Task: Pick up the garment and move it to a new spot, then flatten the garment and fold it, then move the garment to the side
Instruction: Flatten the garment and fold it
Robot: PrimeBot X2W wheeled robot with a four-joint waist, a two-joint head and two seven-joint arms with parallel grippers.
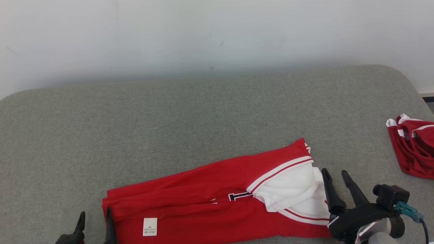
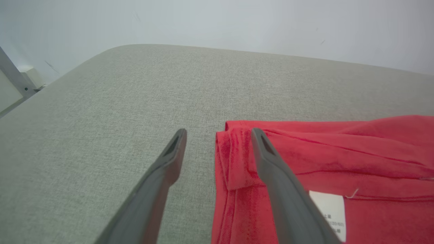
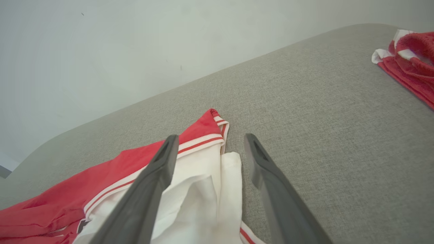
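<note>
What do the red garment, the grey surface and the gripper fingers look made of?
Red garment: soft knit fabric, matte, possibly cotton or a blend; it creases and folds limply.
Grey surface: woven upholstery-type cloth, matte; a fine weave is visible.
Gripper fingers: dark grey hard plastic or rubber, smooth with a dull sheen; the look leaves it open.

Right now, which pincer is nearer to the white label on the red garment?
Left. The left pincer sits over the garment's edge, just beside the label; the right pincer is at the garment's far, white end.
</note>
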